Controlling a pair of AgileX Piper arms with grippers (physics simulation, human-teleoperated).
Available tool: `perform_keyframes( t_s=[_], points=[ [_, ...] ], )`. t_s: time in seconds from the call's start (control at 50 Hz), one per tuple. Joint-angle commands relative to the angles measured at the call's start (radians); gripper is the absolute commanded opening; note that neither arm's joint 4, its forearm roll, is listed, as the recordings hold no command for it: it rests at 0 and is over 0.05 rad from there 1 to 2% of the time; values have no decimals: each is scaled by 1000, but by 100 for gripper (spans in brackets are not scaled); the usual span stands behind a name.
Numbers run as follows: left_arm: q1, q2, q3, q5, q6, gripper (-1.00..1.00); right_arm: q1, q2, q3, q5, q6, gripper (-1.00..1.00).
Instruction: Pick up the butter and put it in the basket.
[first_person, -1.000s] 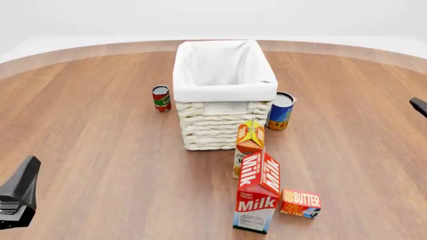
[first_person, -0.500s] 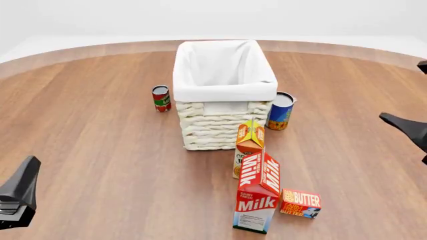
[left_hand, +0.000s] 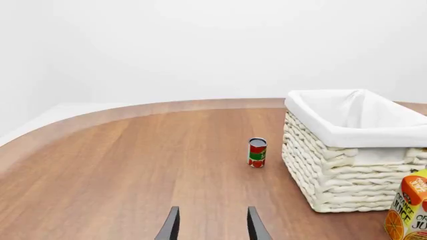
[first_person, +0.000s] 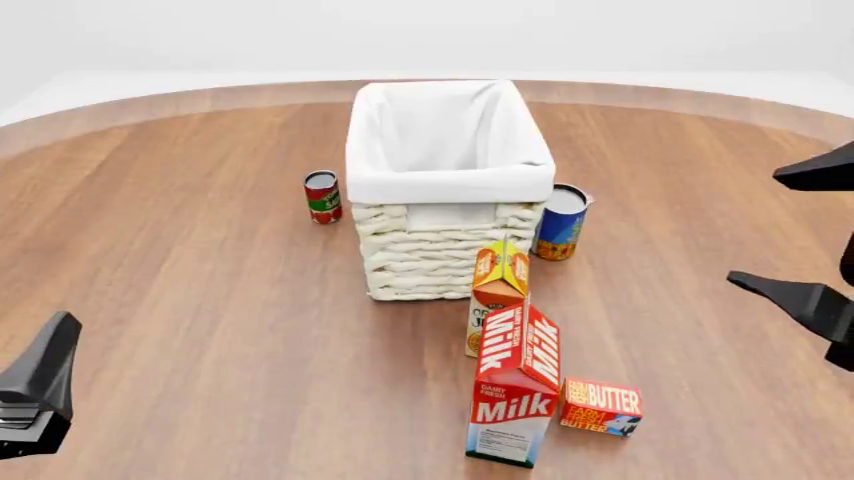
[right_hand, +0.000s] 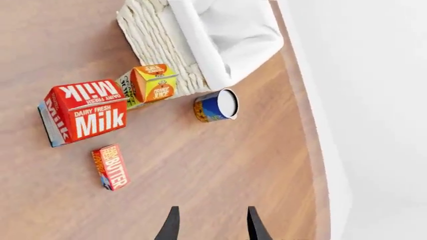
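The butter is a small flat red-and-orange box lying on the table at the front right, beside the tall red milk carton. It also shows in the right wrist view. The white wicker basket with a cloth liner stands at the table's middle, and shows in the left wrist view and the right wrist view. My right gripper is open and empty at the right edge, well apart from the butter. My left gripper is open and empty at the front left.
An orange juice carton stands between the milk carton and the basket. A blue can stands at the basket's right. A small red can stands at its left. The round wooden table has a curved far edge.
My right gripper has come further into the front view from the right edge, moving leftward and down. The left arm and all objects have not moved.
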Motion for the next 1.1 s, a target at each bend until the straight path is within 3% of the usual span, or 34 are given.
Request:
perform_keyframes(
  t_s=[0.02,0.16,0.48,0.78,1.1],
  points=[
    [0,0,0,0,0,100,-16,24,25,14,-31,100],
    [0,0,0,0,0,100,-62,36,76,-26,-52,100],
    [0,0,0,0,0,100,-86,34,167,-54,-77,100],
    [0,0,0,0,0,100,-14,16,186,-18,-58,100],
    [0,0,0,0,0,100,-61,79,285,-122,-107,100]
  ],
)
